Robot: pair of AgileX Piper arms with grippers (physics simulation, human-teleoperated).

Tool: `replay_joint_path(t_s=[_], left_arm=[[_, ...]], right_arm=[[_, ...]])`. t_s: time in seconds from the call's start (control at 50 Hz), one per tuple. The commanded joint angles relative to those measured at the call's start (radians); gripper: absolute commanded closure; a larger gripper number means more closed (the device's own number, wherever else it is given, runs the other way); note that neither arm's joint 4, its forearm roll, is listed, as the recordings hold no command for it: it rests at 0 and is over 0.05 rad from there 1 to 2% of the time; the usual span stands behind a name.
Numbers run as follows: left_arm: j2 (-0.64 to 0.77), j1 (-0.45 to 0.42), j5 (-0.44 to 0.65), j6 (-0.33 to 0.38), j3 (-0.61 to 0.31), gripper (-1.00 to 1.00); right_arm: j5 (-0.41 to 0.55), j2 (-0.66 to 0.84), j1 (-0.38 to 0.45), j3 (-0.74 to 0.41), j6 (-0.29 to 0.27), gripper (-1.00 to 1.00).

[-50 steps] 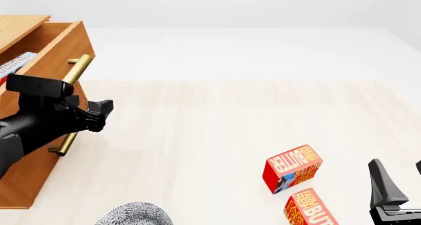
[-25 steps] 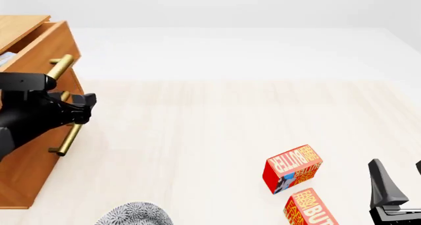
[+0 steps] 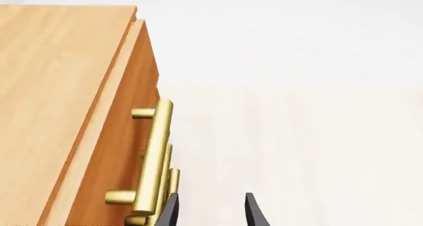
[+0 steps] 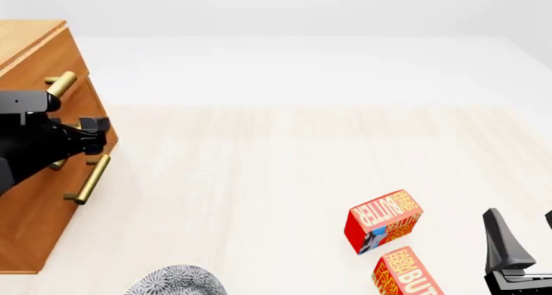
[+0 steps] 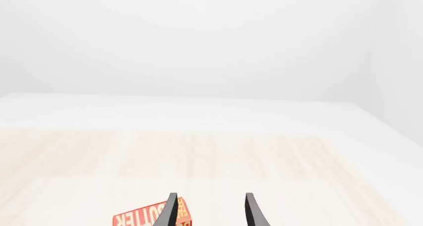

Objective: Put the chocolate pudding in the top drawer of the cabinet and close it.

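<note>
My left end effector (image 4: 97, 134) sits against the front of the tall light-brown wooden cabinet (image 4: 30, 198), its fingers spread with nothing between them, beside the brass bar handle (image 3: 152, 156) of the top drawer (image 3: 116, 137). That uppermost drawer looks pushed nearly flush with the cabinet face, so I judge the closing step almost or fully done. The chocolate pudding box shows in no view; I take it to be shut inside the drawer, though I cannot see in. My right end effector (image 5: 209, 211) hangs spread and empty over the pale wooden bench (image 4: 285, 165), near two red-orange butter boxes (image 4: 384, 220).
</note>
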Motion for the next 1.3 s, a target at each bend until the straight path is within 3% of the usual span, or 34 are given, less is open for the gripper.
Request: replay_joint_path(t_s=[0.02,0.6,0.96,1.3], left_arm=[[0.015,0.052,0.002,-0.004,-0.022,-1.0],[-0.04,0.122,0.06,-0.008,-0.051,-1.0],[-0.253,0.092,0.254,-0.003,-0.145,-1.0],[-0.361,0.07,0.39,0.013,-0.251,-1.0]], right_arm=[[0.0,0.0,0.0,0.0,0.0,-1.0],[0.0,0.0,0.0,0.0,0.0,-1.0],[0.0,0.0,0.0,0.0,0.0,-1.0],[0.0,0.0,0.0,0.0,0.0,-1.0]])
